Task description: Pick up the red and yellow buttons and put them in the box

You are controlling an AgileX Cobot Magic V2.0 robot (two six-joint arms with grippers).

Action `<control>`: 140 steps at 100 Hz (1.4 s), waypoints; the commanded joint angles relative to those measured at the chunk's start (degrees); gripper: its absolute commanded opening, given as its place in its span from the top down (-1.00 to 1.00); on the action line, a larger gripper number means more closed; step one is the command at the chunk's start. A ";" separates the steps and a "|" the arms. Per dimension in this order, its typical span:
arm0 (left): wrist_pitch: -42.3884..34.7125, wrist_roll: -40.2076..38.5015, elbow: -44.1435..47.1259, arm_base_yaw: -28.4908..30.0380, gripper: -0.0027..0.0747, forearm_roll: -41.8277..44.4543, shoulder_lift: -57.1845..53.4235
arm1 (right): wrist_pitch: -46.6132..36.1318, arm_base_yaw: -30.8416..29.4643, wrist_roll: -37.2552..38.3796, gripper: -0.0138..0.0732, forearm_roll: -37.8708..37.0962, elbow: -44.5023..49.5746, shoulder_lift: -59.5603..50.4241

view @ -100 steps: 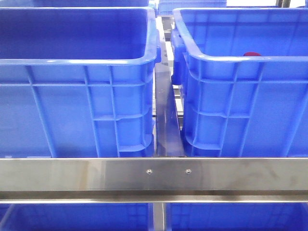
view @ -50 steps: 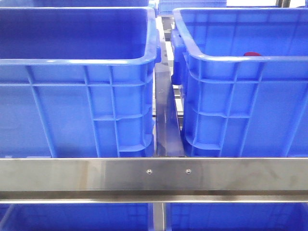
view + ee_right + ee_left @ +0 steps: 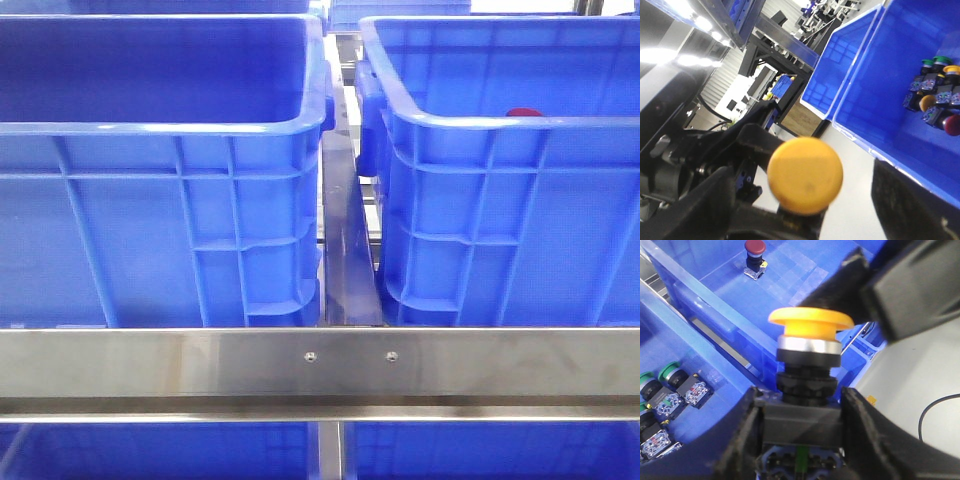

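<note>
My left gripper (image 3: pixel 802 412) is shut on the black body of the yellow button (image 3: pixel 810 325), whose cap stands up above the fingers (image 3: pixel 742 440). The right wrist view shows that same yellow cap (image 3: pixel 805 175) between the wide-apart fingers of my right gripper (image 3: pixel 805 212), which is open and not touching it. A red button (image 3: pixel 754 247) stands alone on the floor of one blue box (image 3: pixel 715 270). From the front, only its red top (image 3: pixel 523 112) shows over the right box's rim (image 3: pixel 470 122). Neither gripper shows in the front view.
A second blue crate (image 3: pixel 160 128) stands to the left, with a metal rail (image 3: pixel 320 362) across the front. Several green, yellow and red buttons (image 3: pixel 935 102) lie in a crate (image 3: pixel 880 90). Green ones (image 3: pixel 670 390) lie in the crate beside the box.
</note>
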 commanded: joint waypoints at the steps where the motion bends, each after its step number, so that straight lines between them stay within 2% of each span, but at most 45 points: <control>1: -3.92 -0.15 -1.89 -0.47 0.98 -0.42 -1.71 | 1.67 0.70 -0.16 -0.65 8.53 -3.19 0.28; 13: -3.95 -0.15 -1.89 -0.47 0.98 -0.42 -1.71 | 1.99 1.29 -0.16 -0.62 8.46 -4.60 1.55; 19: -4.16 -0.15 -1.89 -0.47 0.98 -0.42 -1.71 | 2.44 1.29 -0.16 -0.53 8.47 -4.96 2.04; 45: -4.16 -0.15 -1.89 -0.47 0.98 -0.42 -1.71 | 4.62 1.29 -0.16 0.20 8.22 -5.05 2.50; 55: -4.16 -0.15 -1.89 -0.47 0.98 -0.42 -1.71 | 4.84 1.29 -0.16 0.37 8.22 -5.05 2.50; 69: -4.16 -0.15 -1.89 -0.47 0.97 -0.42 -1.71 | 4.84 1.29 -0.16 0.38 8.22 -5.05 2.50; 76: -4.16 -0.15 -1.89 -0.47 0.85 -0.42 -1.71 | 4.97 1.29 -0.16 0.38 8.22 -5.05 2.50; 83: -4.16 -0.15 -1.89 -0.47 0.61 -0.42 -1.71 | 5.09 1.29 -0.16 0.38 8.22 -5.05 2.50; 98: -4.06 -0.15 -1.89 -0.47 -0.09 -0.42 -1.71 | 5.45 1.29 -0.16 0.38 8.22 -5.05 2.50; 105: -3.69 -0.15 -1.89 -0.47 -0.25 -0.42 -1.71 | 5.50 1.17 -0.16 0.38 8.27 -5.05 2.50; 140: -2.58 -0.15 -1.89 -0.47 -0.27 -0.18 -3.39 | 2.45 1.12 -3.24 0.38 8.47 -5.05 2.50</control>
